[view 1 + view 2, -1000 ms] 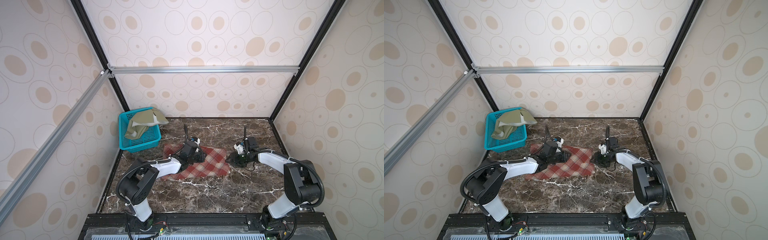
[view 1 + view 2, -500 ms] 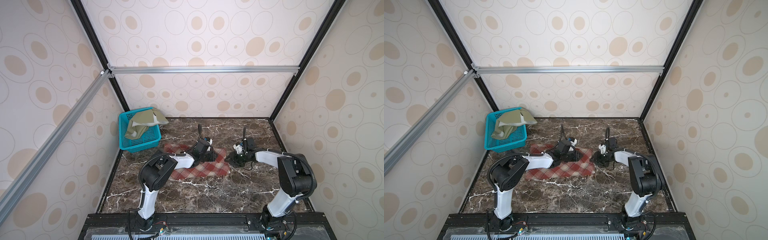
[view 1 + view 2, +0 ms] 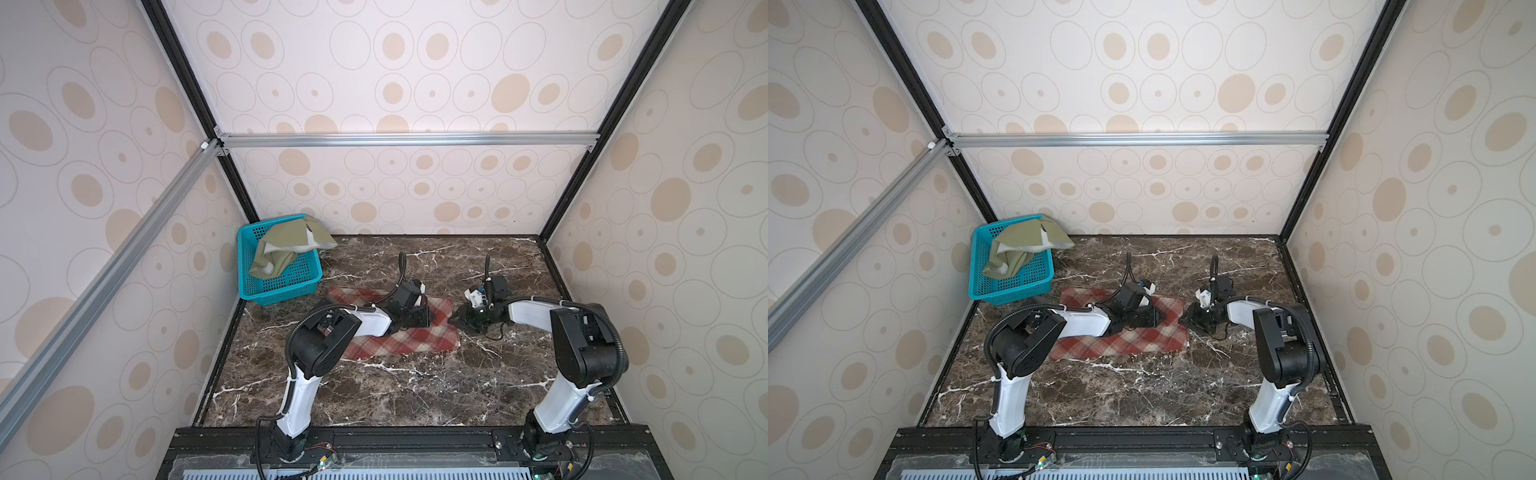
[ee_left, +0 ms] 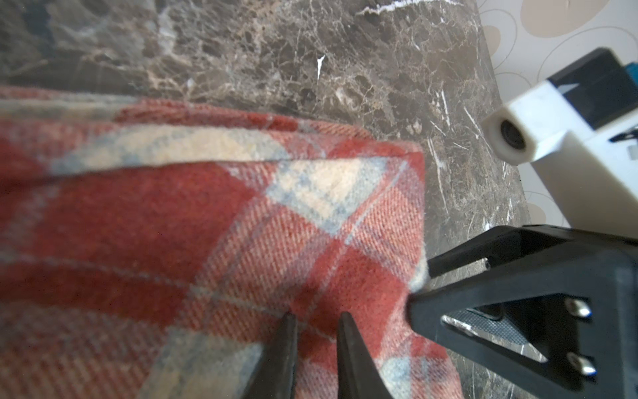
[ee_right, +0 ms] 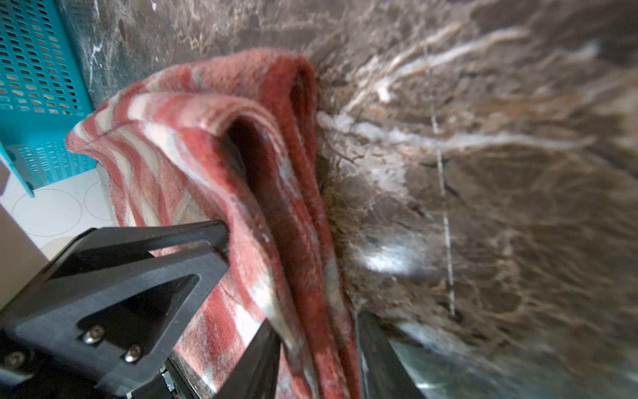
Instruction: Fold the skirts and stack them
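The red-and-cream plaid skirt [image 3: 399, 340] [image 3: 1133, 338] lies folded on the marble table in both top views. My left gripper [image 3: 432, 318] [image 3: 1160, 318] rests on its right end, and the left wrist view shows the gripper [image 4: 316, 316] slightly open at the plaid cloth [image 4: 172, 224]. My right gripper [image 3: 455, 318] [image 3: 1183, 320] meets the skirt's right edge. In the right wrist view that gripper [image 5: 316, 331] is part open around the stacked layers of the skirt [image 5: 207, 138]. The olive-green skirt [image 3: 286, 245] [image 3: 1021, 245] hangs crumpled over the basket.
A teal perforated basket [image 3: 282, 286] [image 3: 1013, 286] [image 5: 34, 69] stands at the back left corner, close to the plaid skirt's far left end. Patterned walls enclose the table on three sides. Bare marble [image 3: 415, 395] stretches in front of the skirt.
My left gripper has travelled right across the plaid skirt, bringing no cloth over with it, so the skirt lies as wide as before. The right gripper's jaws have narrowed on the skirt's right edge.
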You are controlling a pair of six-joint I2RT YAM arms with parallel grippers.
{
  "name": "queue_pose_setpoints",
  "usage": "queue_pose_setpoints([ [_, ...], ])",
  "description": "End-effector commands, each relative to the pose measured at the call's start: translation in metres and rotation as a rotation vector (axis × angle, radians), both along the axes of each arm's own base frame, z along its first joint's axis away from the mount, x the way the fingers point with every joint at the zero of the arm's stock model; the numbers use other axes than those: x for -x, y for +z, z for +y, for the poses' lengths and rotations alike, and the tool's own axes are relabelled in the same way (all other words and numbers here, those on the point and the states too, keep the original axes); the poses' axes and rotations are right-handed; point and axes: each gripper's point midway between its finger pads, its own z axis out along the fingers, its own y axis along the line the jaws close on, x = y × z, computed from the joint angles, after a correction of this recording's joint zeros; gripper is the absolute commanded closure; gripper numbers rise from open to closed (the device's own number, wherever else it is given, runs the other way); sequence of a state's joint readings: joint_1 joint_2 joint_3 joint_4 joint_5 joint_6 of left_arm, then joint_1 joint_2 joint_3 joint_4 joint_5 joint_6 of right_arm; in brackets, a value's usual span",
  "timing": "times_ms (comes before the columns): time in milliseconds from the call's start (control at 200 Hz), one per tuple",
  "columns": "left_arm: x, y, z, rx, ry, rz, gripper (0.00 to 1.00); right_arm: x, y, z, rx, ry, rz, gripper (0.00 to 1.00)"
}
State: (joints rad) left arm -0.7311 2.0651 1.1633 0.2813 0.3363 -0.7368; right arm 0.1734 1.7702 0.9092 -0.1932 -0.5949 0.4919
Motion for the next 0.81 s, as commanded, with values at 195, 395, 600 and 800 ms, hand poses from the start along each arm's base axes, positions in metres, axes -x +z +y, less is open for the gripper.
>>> queue_pose_setpoints([
  [195, 0.012, -0.027, 0.001, -0.021, -0.026, 0.04, 0.79, 0.007, -0.03, -0.004, 0.022, -0.039, 0.081, 0.63],
  [395, 0.012, -0.027, -0.002, -0.015, -0.027, 0.042, 0.79, 0.006, -0.034, 0.0, 0.022, -0.031, 0.083, 0.65],
  [600, 0.012, -0.025, -0.005, -0.009, -0.026, 0.041, 0.79, 0.003, -0.036, 0.006, 0.016, -0.029, 0.079, 0.73],
  [800, 0.015, -0.024, -0.007, -0.01, -0.026, 0.039, 0.79, 0.002, -0.038, 0.013, 0.007, -0.023, 0.077, 0.65],
])
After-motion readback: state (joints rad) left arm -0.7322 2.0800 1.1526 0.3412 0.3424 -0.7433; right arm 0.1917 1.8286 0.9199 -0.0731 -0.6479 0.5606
